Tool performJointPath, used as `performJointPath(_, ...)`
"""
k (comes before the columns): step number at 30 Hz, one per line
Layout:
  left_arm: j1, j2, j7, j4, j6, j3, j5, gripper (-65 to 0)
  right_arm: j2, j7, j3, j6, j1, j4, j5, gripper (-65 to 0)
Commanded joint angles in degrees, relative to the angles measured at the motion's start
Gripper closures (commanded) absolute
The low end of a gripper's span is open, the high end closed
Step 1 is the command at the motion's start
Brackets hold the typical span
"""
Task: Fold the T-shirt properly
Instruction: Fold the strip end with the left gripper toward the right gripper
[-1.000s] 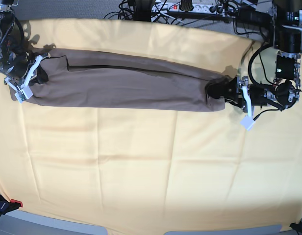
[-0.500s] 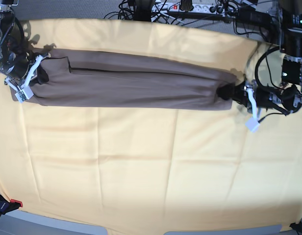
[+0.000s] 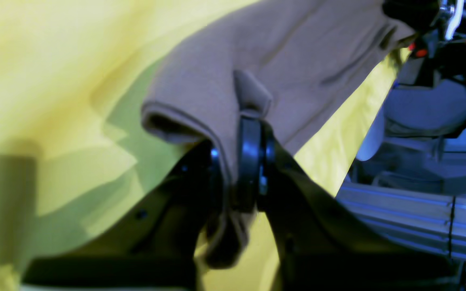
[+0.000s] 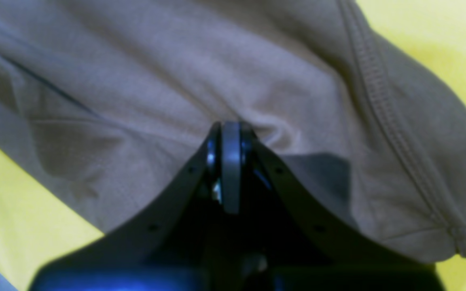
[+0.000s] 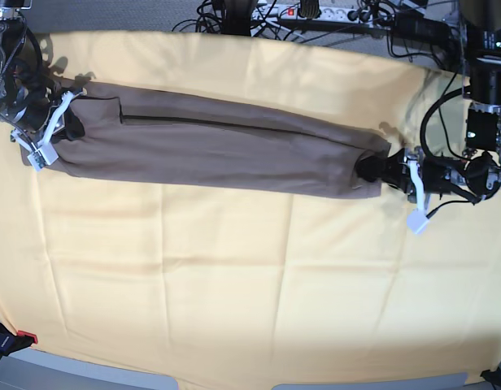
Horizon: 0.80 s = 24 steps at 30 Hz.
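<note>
right gripper point(image 5: 59, 122): far left of the base view, at the T-shirt's left end; jaws pressed together, pinching a bunch of the brown cloth. Wrist view shows the fingers point(image 4: 230, 161) closed tight, fabric puckered at their tips.
T-shirt point(image 5: 218, 146): taupe, folded into a long narrow band stretched between the two grippers across the upper part of the yellow cloth; runs left to right, sloping slightly down toward its right end. A dark fold line runs along its upper half. Stitched hem point(image 4: 386, 117) visible near the right gripper.
yellow cloth point(image 5: 234, 276): spread flat under the T-shirt, creased in a grid; covers nearly the whole table.
left gripper point(image 5: 379, 171): at the T-shirt's right end; jaws clamped on the cloth edge, a fold of fabric squeezed between the pads point(image 3: 249, 161), rest of the end draping over and below them.
power strip and cables point(image 5: 315, 12): beyond the yellow cloth's top edge.
</note>
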Motion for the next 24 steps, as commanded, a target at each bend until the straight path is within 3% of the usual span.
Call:
performJointPath(1, -1.4, 0.1, -0.4, 0.8, 0.1, -0.6, -1.3, 0.0, 1.0, -0.6, 0.3, -0.2, 0.1, 0.3, -1.1, 0.0)
performJointPath(14, -1.0, 13.0, -0.4, 17.3, 1.0, -0.6, -1.3, 0.0, 0.9, 0.2, 0.3, -0.3, 0.1, 0.3, -1.1, 0.0)
performJointPath(24, 1.0, 20.6, -0.4, 16.7, -1.3, 0.2, -1.3, 0.0, 0.9, 0.2, 0.3, -1.3, 0.1, 0.3, -1.1, 0.0)
